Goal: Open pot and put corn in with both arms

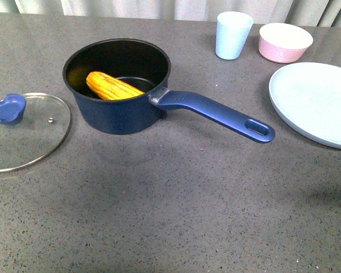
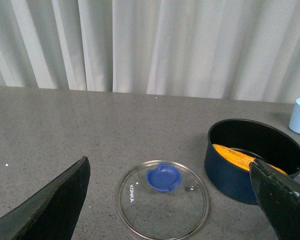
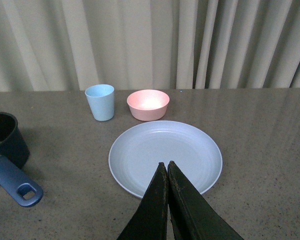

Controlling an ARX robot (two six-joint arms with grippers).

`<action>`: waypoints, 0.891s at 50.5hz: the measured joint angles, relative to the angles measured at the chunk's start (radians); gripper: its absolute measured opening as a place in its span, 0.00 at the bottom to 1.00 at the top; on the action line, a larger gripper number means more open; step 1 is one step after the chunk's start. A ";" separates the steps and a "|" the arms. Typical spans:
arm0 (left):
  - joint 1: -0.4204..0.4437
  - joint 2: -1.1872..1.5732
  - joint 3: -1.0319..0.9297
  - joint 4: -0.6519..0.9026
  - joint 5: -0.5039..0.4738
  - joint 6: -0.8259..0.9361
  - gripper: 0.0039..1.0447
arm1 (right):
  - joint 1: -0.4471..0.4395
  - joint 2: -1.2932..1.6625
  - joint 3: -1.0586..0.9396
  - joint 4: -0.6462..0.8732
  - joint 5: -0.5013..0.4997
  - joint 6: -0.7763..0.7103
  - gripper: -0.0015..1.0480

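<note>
The dark navy pot [image 1: 118, 109] stands open at the table's middle left, its long blue handle [image 1: 216, 114] pointing right. The yellow corn [image 1: 112, 86] lies inside it, leaning on the wall. The glass lid [image 1: 24, 132] with a blue knob [image 1: 7, 108] lies flat on the table left of the pot. In the left wrist view, my left gripper [image 2: 170, 172] is open and empty above the lid [image 2: 162, 200], with the pot [image 2: 252, 160] and corn [image 2: 240, 156] beside it. In the right wrist view, my right gripper [image 3: 166, 164] is shut and empty over a pale blue plate [image 3: 165, 156]. Neither arm shows in the front view.
A pale blue cup [image 1: 233, 35] and a pink bowl [image 1: 285, 42] stand at the back right; the plate [image 1: 318, 102] lies at the right edge. In the right wrist view, the pot handle's end [image 3: 20, 186] is at the left. Curtains hang behind the table.
</note>
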 joint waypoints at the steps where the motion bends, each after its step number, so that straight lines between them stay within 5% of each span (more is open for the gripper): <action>1: 0.000 0.000 0.000 0.000 0.000 0.000 0.92 | 0.000 0.000 0.000 0.000 0.000 0.000 0.02; 11: 0.000 0.000 0.000 0.000 0.000 0.000 0.92 | 0.000 -0.001 0.000 0.000 0.000 0.000 0.02; 41: 0.000 0.000 0.000 0.000 0.000 0.000 0.92 | 0.000 -0.002 0.000 0.000 0.000 0.000 0.88; 45: 0.000 0.000 0.000 0.000 0.000 0.000 0.92 | 0.000 -0.002 0.000 0.000 0.000 0.000 0.92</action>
